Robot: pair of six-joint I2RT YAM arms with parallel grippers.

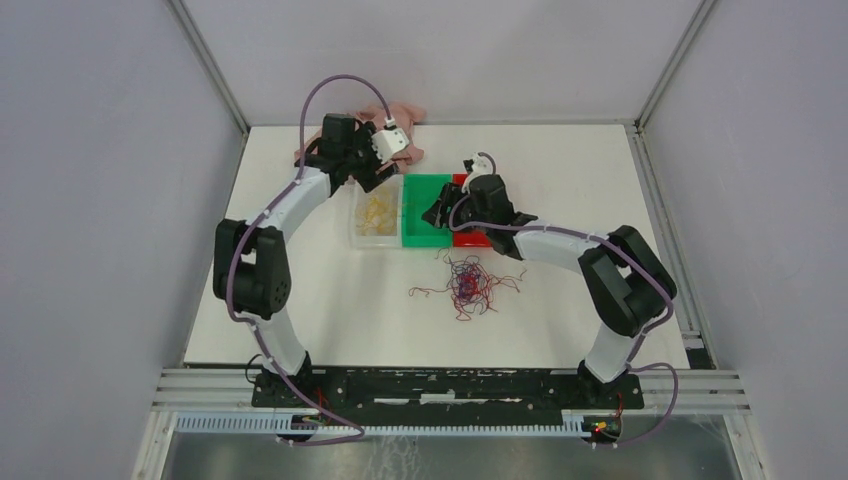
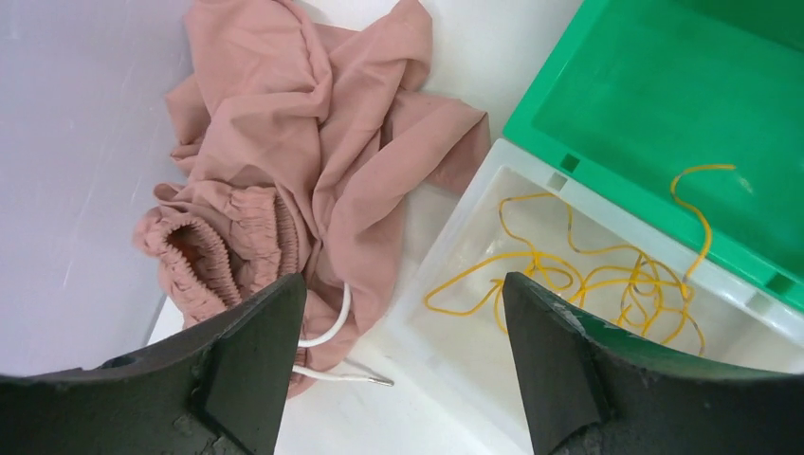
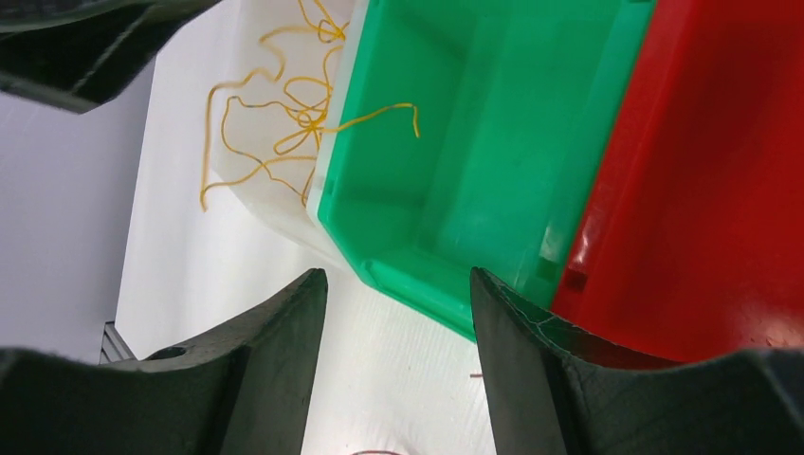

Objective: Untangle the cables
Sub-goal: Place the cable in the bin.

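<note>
Three bins are standing abreast, seemingly for sorting by colour: the clear bin (image 1: 375,244) is holding yellow strands (image 1: 377,213); the green bin (image 1: 420,200) and red bin (image 1: 470,239) are awaiting the rest. The left gripper (image 2: 403,284), jaws wide and empty, is hovering at the clear bin's far edge; the right gripper (image 3: 398,280), jaws likewise apart, is hanging over the green bin. Only the overhead view is showing the red-and-purple tangle (image 1: 468,285) on the table (image 1: 300,300); wrist views are revealing one strand (image 2: 697,204) drooping into the green bin.

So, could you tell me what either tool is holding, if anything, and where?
Nothing: the left tool and the right tool both stand open and empty.
</note>
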